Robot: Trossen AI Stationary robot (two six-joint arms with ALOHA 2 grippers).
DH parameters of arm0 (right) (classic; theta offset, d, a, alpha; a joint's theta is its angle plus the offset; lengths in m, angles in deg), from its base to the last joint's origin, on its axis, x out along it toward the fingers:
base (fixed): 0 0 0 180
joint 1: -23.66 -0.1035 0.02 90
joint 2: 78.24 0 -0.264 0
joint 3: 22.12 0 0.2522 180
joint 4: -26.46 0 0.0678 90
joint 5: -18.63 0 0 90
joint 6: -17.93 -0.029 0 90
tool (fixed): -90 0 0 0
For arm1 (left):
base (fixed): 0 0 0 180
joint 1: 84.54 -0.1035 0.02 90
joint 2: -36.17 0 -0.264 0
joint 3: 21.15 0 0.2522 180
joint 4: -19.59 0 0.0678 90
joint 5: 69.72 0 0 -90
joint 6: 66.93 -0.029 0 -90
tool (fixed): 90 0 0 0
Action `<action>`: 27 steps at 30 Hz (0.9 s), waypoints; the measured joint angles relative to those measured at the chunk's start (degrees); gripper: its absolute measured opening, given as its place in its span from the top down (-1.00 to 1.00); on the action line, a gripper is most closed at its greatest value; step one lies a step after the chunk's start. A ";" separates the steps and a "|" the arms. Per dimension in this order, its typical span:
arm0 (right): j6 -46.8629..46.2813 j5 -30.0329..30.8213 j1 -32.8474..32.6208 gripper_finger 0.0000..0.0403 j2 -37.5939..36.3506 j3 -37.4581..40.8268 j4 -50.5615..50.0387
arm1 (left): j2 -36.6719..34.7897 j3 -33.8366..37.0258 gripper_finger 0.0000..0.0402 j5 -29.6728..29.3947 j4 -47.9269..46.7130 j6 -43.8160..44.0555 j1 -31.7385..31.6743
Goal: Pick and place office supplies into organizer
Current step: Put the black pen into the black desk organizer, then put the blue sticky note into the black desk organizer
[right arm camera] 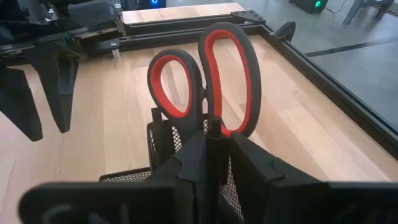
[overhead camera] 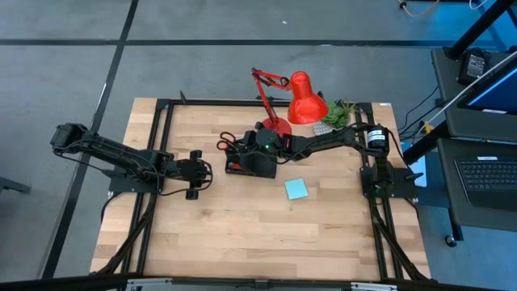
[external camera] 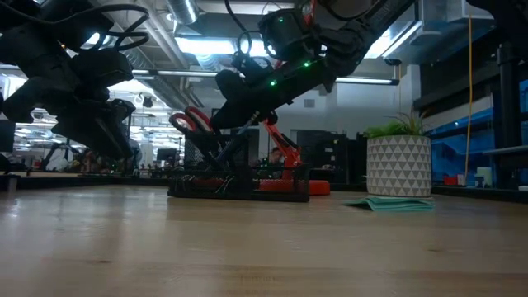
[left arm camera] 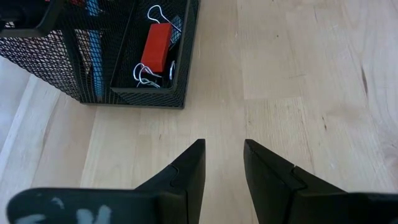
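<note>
Two claws: right (right arm camera: 214, 165) at a dark pen-like item in mesh organizer (left arm camera: 149, 96); left (left arm camera: 224, 165) parted.

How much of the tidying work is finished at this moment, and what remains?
Done: the red block and clips lie in the organizer. At hand: the right end effector is at a dark pen-like item in the organizer. Left: the cyan sticky-note pad on the table. The left end effector waits open.
</note>
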 joint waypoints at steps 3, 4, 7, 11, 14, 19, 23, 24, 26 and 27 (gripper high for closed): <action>0.09 -0.03 0.00 0.60 0.00 0.00 0.02 | 0.00 0.00 0.48 0.00 0.00 0.00 0.01; 0.22 -0.10 0.00 0.58 0.00 0.00 0.02 | 0.00 0.01 0.48 0.00 0.00 0.00 -0.01; 0.15 -0.14 0.00 0.51 0.00 0.00 0.02 | 0.00 0.01 0.48 0.00 0.00 0.00 0.00; 0.14 -0.14 0.00 0.37 0.00 0.00 0.02 | -0.01 0.01 0.48 0.00 0.00 0.00 0.02; 0.14 -0.13 0.00 0.26 0.00 0.00 0.04 | -0.01 0.01 0.48 0.00 0.00 0.00 0.00; 0.14 -0.14 -0.01 0.14 -0.84 0.00 -0.44 | 0.00 0.00 0.48 0.00 0.00 0.03 0.01; 0.19 -0.10 -0.55 0.11 -3.61 0.00 -2.90 | -0.01 0.01 0.48 0.01 -0.02 0.09 -0.01; 0.12 -0.11 -0.73 0.11 -4.39 -0.04 -3.34 | -0.01 0.01 0.48 0.08 -0.02 0.07 0.01; 0.14 0.03 -1.38 0.11 -6.02 -0.02 -4.95 | -0.01 0.01 0.48 0.16 -0.02 0.10 0.00; 0.14 0.01 -1.80 0.11 -6.98 -0.02 -6.02 | -0.01 0.01 0.48 0.17 -0.04 0.11 0.02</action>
